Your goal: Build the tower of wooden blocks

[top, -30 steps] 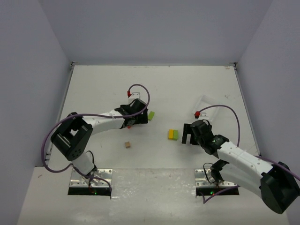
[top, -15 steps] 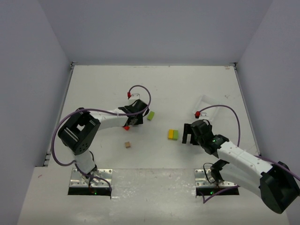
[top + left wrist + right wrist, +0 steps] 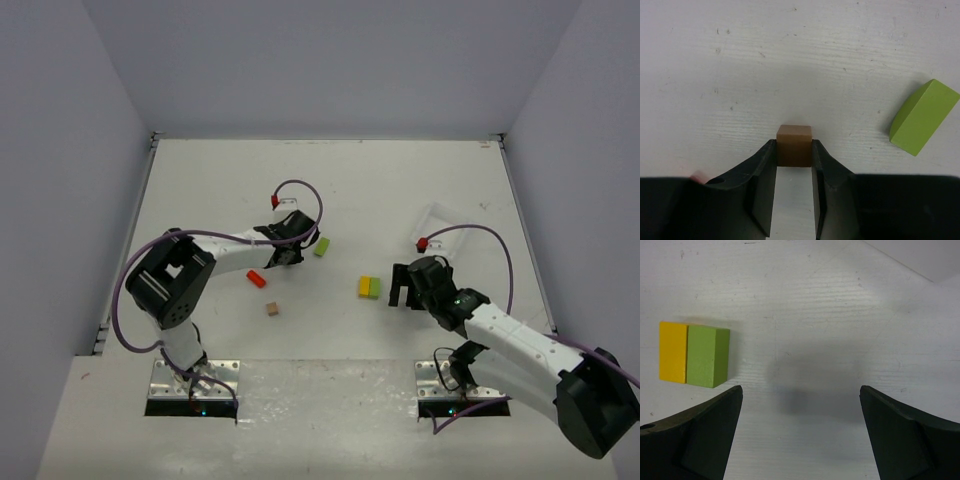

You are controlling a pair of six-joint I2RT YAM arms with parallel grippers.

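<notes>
Now that the left tool [image 3: 794, 156] has closed from wide open, it grips a tan block [image 3: 794, 142], apparently not yet lifted off the bench [image 3: 790, 50], near a lime block [image 3: 922, 117]. The right tool [image 3: 800, 395] hangs open, empty, beside the yellow-green pair [image 3: 694, 354], so carrying toward a tower looks ready to start.

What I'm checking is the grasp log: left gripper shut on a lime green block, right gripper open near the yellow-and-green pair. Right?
No: the left gripper is shut on a tan block, per the left wrist view; the lime green block lies apart, untouched. The right gripper is open near the yellow-and-green pair.
</notes>
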